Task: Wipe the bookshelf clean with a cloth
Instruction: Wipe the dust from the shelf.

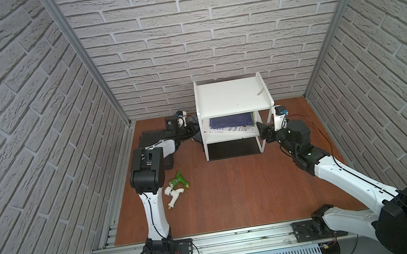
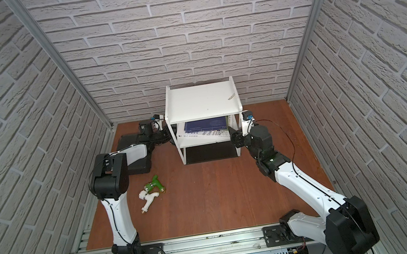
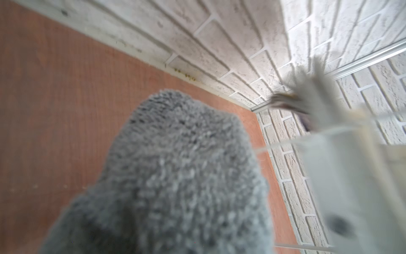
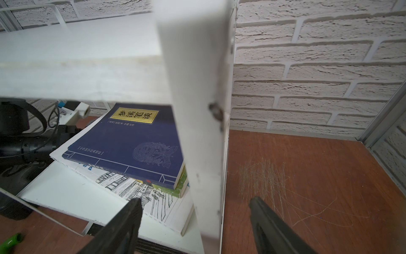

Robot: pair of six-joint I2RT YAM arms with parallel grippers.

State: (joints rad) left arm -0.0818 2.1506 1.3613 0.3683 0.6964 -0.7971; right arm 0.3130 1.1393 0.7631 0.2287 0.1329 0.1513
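Note:
The white bookshelf (image 1: 230, 95) (image 2: 201, 100) stands against the back wall in both top views. My left gripper (image 1: 191, 131) is at its left side. The fluffy dark grey cloth (image 3: 175, 176) fills the left wrist view and hides the jaws, which are shut on it. A dark fold of the cloth (image 1: 197, 138) hangs by the shelf's left edge. My right gripper (image 4: 195, 204) (image 1: 262, 130) is open at the shelf's front right post (image 4: 197, 132). One finger (image 4: 129, 220) is on the shelf side and the other is over the floor, with gaps on both sides of the post.
A blue book (image 4: 131, 143) lies on a stack on the middle board. A small grey strip (image 1: 260, 92) lies on the top board. A flat black case (image 1: 168, 163) sits under my left arm. Green (image 1: 180, 182) and white (image 1: 174, 194) pipe fittings lie on the brown floor.

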